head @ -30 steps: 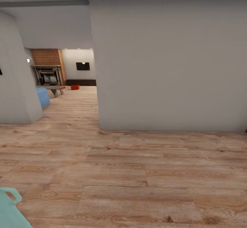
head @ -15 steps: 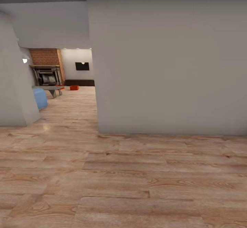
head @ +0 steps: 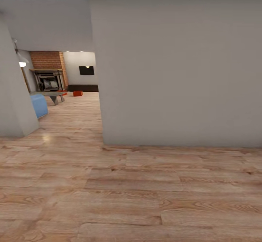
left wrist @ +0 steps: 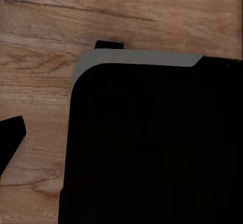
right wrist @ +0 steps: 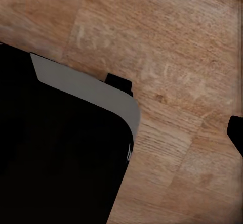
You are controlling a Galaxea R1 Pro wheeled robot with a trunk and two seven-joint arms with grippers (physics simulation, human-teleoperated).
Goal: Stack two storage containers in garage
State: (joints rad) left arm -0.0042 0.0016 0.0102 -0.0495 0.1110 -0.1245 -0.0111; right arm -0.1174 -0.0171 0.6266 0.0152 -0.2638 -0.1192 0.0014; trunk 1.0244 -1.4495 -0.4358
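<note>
**Head view: bin far down the hall, past the wall corner**

Head view looks along a wood-plank floor (head: pixel 131 191) with a big grey wall (head: pixel 174 67) straight ahead. Left of that wall's corner a passage opens into the living room, where one orange-red bin (head: pixel 78 93) sits on the planks, small and far off, in front of the dark low cabinet (head: pixel 83 88) and right of the brick fireplace (head: pixel 47 70). A thin red sliver beside the grey table (head: pixel 51 95) may be the second bin; too small to tell. A blue sofa end (head: pixel 39 106) stands nearer, left of the passage.

So the bin lies ahead and to the left of the wall corner, well apart from both arms. Its long axis cannot be read at this range, and neither arm is clearly nearer; my guess is the base must first drive through the passage.

Both wrist views look down on planks and a dark body with a grey edge, probably the robot's own; whether either gripper is released or clenched, I cannot tell.

No writing or brand is legible anywhere
</note>
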